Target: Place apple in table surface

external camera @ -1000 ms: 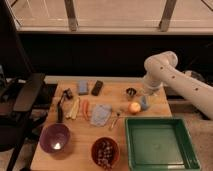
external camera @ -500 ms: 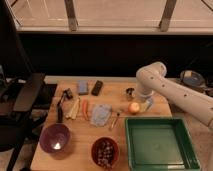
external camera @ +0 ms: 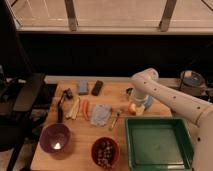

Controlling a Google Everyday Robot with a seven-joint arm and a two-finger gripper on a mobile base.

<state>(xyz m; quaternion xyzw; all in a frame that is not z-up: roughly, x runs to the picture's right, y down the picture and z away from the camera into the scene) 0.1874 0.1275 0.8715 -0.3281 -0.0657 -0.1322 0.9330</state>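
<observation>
I see gripper (external camera: 135,101) low over table (external camera: 80,133), apple (external camera: 132,109) right at its tip, just above tray (external camera: 157,145); grip state: can't tell.

Single white arm (external camera: 176,103) enters from lower right edge of camera view, forearm link slanting up and left to a rounded elbow (external camera: 145,79), the highest point of the arm. From there the wrist (external camera: 139,94) turns straight down. Gripper (external camera: 134,105) hangs at the end of it, pointing down, low, just right of centre of view, left of the forearm. Arm bent in an inverted-V shape, no other limb in view
</observation>
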